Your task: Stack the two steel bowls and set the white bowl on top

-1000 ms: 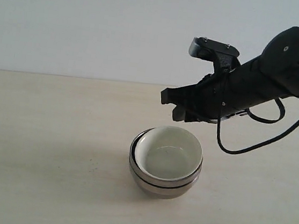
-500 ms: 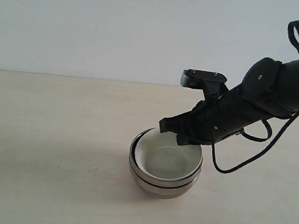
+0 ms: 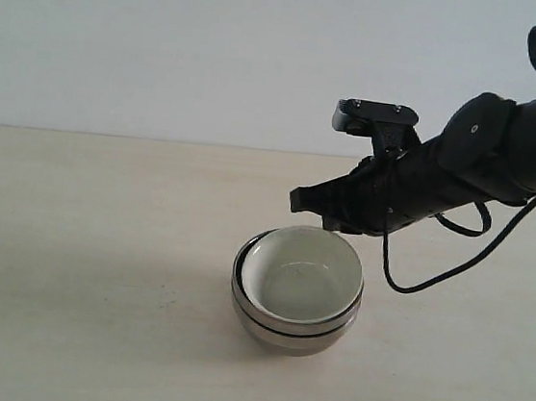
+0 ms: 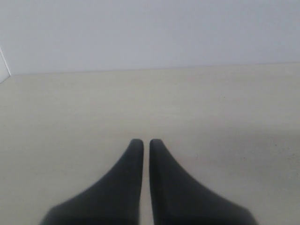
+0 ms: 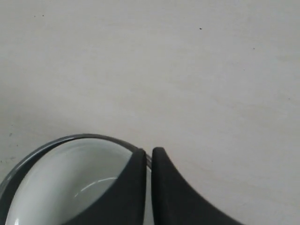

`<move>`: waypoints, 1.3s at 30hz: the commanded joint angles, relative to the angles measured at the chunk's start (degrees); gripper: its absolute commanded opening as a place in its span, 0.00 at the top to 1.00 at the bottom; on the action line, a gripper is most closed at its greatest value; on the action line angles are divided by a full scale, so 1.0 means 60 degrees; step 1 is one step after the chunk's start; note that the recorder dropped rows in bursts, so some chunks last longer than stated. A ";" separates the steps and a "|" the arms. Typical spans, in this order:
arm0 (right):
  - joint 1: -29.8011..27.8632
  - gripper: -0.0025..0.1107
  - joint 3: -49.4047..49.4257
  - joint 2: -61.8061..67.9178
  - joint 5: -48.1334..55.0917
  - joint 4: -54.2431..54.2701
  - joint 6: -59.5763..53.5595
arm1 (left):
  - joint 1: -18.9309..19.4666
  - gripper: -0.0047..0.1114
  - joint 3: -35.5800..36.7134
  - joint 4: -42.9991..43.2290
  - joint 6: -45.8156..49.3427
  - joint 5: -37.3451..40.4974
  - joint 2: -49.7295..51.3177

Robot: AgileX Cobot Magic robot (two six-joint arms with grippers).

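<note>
Exterior view: the two steel bowls point(image 3: 286, 338) stand nested, one inside the other, on the pale table point(image 3: 99, 239), right of centre. The white bowl point(image 3: 303, 277) sits upright inside the upper one, its rim just above the metal rim. The right gripper point(image 3: 308, 203) hangs just above the far edge of the stack, clear of it.

Left wrist view: the left gripper point(image 4: 146, 143) has its fingers drawn almost together, only a slit between them. Nothing is held, and bare table point(image 4: 211, 117) lies beneath.

Right wrist view: the right gripper point(image 5: 147, 152) is likewise closed to a narrow slit and holds nothing. Its tips are over the steel rim point(image 5: 79, 137), with the white bowl point(image 5: 70, 183) nested inside.
</note>
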 commanded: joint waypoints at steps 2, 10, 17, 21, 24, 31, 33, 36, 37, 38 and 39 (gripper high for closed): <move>-0.0005 0.98 0.0034 0.0419 -0.0187 -0.0053 -0.0099 | 0.0024 0.92 0.0033 -0.0002 -0.0108 -0.0010 -0.0029; -0.0005 0.98 0.0034 0.0396 -0.0249 0.0033 -0.0099 | 0.0024 0.92 0.0033 -0.0002 -0.0108 -0.0010 -0.0029; -0.0005 0.98 0.0034 -0.0465 -0.0159 0.0074 -0.0099 | 0.0024 0.92 0.0033 -0.0002 -0.0108 -0.0010 -0.0029; 0.0015 0.98 0.0034 -0.1079 0.0228 0.0074 -0.0141 | 0.0024 0.92 0.0033 -0.0002 -0.0108 -0.0010 -0.0029; 0.0015 0.98 0.0034 -0.1486 0.0658 0.0074 -0.0292 | 0.0024 0.92 0.0033 -0.0002 -0.0108 -0.0010 -0.0029; 0.0015 0.98 0.0117 -0.2553 0.1761 0.0074 -0.0512 | 0.0024 0.92 0.0033 -0.0002 -0.0108 -0.0010 -0.0029; 0.0015 0.98 0.0381 -0.3049 0.1522 0.0074 -0.0512 | 0.0024 0.92 0.0033 -0.0002 -0.0108 -0.0010 -0.0029; 0.0015 0.98 0.1117 -0.4043 0.0803 0.0074 -0.0534 | 0.0024 0.92 0.0033 -0.0002 -0.0108 -0.0010 -0.0029; 0.0015 0.98 0.1340 -0.4434 0.0675 0.0074 -0.0534 | 0.0024 0.92 0.0033 -0.0002 -0.0108 -0.0010 -0.0029; 0.0015 0.98 0.1674 -0.4838 0.0523 0.0074 -0.0572 | 0.0024 0.92 0.0033 -0.0002 -0.0108 -0.0010 -0.0029; 0.0015 0.98 0.1896 -0.5250 0.0474 0.0074 -0.0603 | 0.0024 0.92 0.0033 -0.0002 -0.0108 -0.0010 -0.0029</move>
